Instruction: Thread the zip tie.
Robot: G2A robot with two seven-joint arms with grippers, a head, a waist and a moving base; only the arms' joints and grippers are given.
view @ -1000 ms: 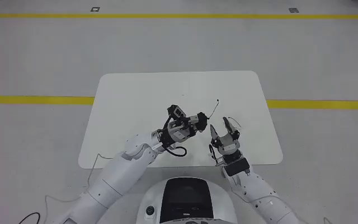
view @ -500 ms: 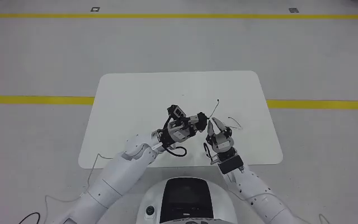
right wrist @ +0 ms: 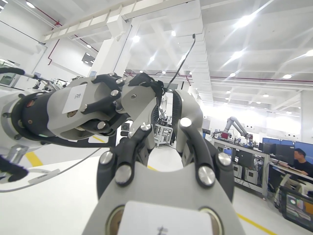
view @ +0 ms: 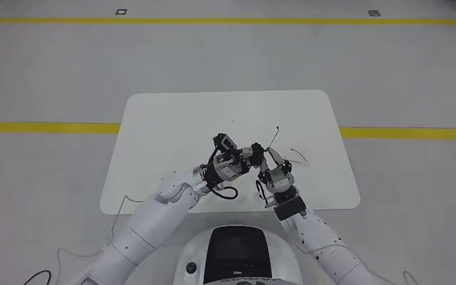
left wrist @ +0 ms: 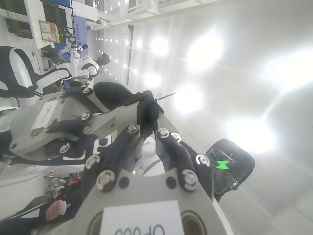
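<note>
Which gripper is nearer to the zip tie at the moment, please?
The left. The left gripper is shut on the zip tie, which rises out of it. The right gripper sits close beside the tie, its fingers nearly shut.

Robotics lab hall: benches (right wrist: 247,158) carrying a robot arm (right wrist: 235,123) and monitors (right wrist: 270,149).

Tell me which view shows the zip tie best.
Right wrist view: the zip tie stands full-length against the ceiling, held in the shut left tool. Top view shows it as a faint thin line; left wrist view, just a short stub past the tool's tips.
</note>
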